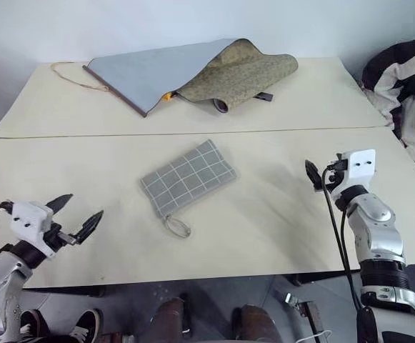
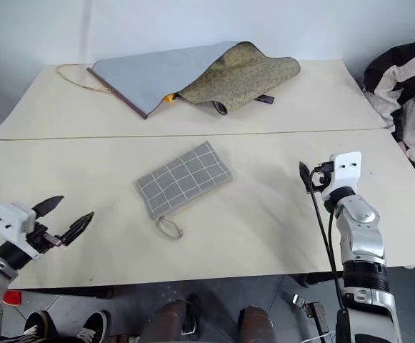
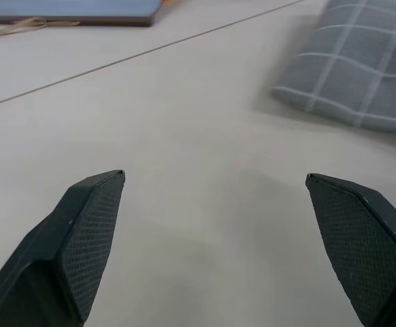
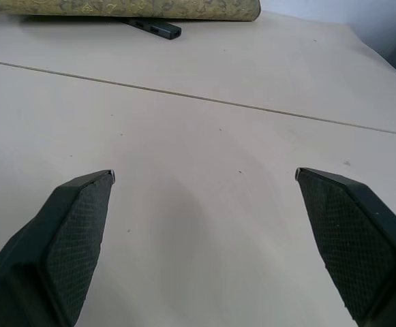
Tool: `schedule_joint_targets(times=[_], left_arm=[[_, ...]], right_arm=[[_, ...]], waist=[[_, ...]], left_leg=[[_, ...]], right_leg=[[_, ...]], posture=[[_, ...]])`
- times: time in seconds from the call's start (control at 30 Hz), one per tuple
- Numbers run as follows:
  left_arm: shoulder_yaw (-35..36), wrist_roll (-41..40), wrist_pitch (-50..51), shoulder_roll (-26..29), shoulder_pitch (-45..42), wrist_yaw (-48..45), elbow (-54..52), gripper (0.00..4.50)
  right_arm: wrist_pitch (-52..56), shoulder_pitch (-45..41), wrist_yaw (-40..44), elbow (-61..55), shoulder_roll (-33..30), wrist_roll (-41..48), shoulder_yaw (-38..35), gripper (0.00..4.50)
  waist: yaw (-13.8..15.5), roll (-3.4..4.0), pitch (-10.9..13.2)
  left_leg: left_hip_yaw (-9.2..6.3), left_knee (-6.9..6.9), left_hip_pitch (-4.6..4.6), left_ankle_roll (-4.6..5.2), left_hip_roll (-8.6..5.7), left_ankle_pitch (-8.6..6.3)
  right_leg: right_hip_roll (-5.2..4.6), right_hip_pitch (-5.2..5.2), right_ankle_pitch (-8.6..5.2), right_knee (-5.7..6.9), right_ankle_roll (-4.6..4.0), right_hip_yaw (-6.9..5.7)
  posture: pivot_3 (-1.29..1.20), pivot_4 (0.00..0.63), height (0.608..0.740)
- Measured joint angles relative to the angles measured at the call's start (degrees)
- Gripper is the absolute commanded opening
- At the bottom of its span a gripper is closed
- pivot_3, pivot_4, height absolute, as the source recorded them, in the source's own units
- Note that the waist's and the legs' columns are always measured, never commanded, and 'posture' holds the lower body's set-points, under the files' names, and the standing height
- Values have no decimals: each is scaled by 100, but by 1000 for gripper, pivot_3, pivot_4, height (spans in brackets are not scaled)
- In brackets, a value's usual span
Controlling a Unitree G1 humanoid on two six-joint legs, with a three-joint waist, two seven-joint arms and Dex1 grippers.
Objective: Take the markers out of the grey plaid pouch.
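Grey plaid pouch (image 1: 188, 179) is lying closed between the left gripper (image 1: 76, 216) and right gripper (image 1: 313, 174), both hovering wide open, empty, apparently awaiting approach.

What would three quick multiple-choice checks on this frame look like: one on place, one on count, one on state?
1. Where does the grey plaid pouch lie?
A. Mid-table, between the two arms
B. Under the folded cloth
C. In the right tool

2. How many markers lie out on the table?
A. Two
B. None
C. Three

3. What state are the left tool and right tool in?
A. Both shut on the pouch
B. Left shut, right open
C. Both open and empty

Key: 1 A, the pouch sits flat on bare table, apart from the folded cloth at the far side. 2 B, no marker shows on the tabletop. 3 C, each wrist view shows fingers spread wide with only tabletop between them.
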Motion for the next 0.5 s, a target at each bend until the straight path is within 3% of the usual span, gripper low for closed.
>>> schedule_joint_targets(times=[0.3, 0.4, 0.5], left_arm=[[-283, 290, -94, -2, -186, 151, -2, 4500], [-307, 271, -179, -2, -281, 57, 5, 4500], [-485, 449, -529, 71, -469, -50, 58, 4500]], right_arm=[[-6, -35, 26, 0, 15, -7, 7, 4476], [64, -15, 173, -100, 15, 51, 26, 3928], [183, -4, 587, -632, 55, 81, 479, 2915]], waist=[[2, 0, 0], [-3, 0, 0], [-3, 0, 0]], left_leg=[[1, 0, 0, 0, 0, 0], [3, -1, -1, 0, 0, 0], [4, -1, 1, 0, 3, 0]], right_leg=[[1, 0, 0, 1, 0, -2], [1, -3, 0, 1, 0, -2], [1, -5, 0, 3, 0, -2]], posture=[[0, 150, 740], [0, 150, 740], [0, 150, 740]])
